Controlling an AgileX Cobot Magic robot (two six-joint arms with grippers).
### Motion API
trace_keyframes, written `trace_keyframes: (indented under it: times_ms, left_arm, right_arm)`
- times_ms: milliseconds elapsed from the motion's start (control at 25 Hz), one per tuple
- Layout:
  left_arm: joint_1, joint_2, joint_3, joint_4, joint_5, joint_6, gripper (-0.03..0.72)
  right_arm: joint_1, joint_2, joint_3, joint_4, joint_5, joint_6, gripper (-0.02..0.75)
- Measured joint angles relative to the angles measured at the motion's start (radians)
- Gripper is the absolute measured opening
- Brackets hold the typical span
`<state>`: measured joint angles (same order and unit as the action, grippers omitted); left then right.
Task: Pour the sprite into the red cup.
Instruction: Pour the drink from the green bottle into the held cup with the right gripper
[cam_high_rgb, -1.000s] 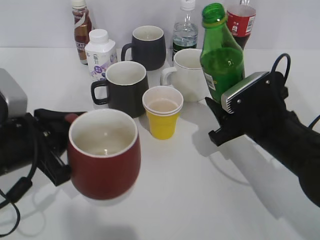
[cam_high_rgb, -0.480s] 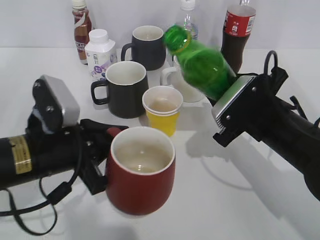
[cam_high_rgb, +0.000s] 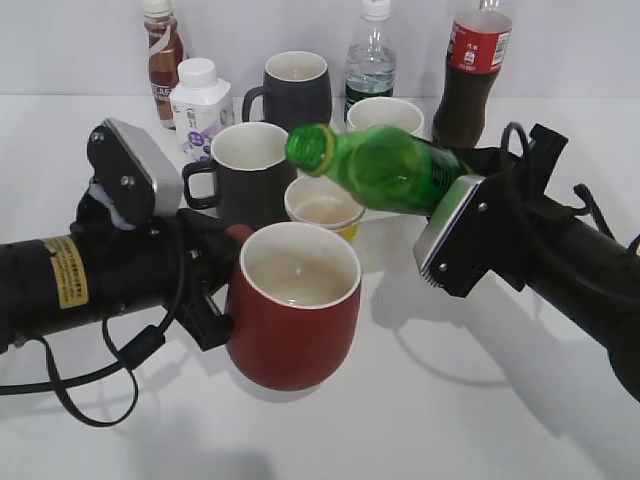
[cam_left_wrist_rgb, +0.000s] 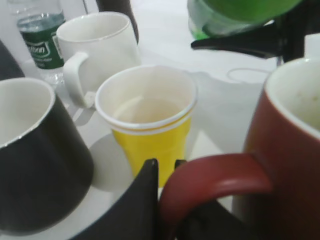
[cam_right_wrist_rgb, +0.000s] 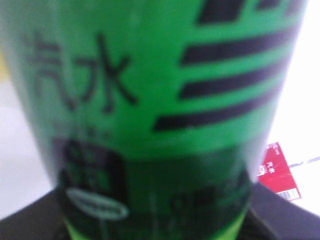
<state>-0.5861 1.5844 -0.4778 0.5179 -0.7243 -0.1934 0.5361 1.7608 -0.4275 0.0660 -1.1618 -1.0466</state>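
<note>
One red cup (cam_high_rgb: 293, 318) was held by its handle in the left gripper (cam_left_wrist_rgb: 167, 187), lifted at the table's 6 o'clock. One sprite (cam_high_rgb: 385, 168) was clamped in the right gripper (cam_high_rgb: 462, 200), tipped toward 9 o'clock above the cup. Behind were counted two black mugs (cam_high_rgb: 250, 172), one white mug (cam_high_rgb: 385, 116) and one yellow cup (cam_high_rgb: 322, 205).

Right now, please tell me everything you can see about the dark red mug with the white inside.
The squat dark red ceramic mug is glossy, wider toward the base, with a white interior and a red loop handle. It stands upright, mouth open, and looks nearly empty. The left gripper holds it by the handle side, black fingers at the loop. It sits in front of the yellow paper cup; the tilted green plastic bottle's capped mouth is above and behind its rim.
</note>
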Motion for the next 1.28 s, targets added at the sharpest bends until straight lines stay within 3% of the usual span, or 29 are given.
trace_keyframes:
  times_ms: [320,560,1280]
  left_arm:
    - [0.006,-0.009,0.0,-0.002,0.026,0.0,0.064]
    - [0.05,-0.075,0.0,-0.002,0.082,0.0,0.064]
    - [0.05,-0.096,0.0,0.069,0.149,0.0,0.064]
  right_arm:
    - [0.0,-0.003,0.0,-0.001,0.0,-0.085,0.396]
    - [0.0,-0.042,0.0,-0.002,0.0,-0.12,0.395]
    - [0.0,-0.06,0.0,-0.002,0.0,-0.301,0.395]
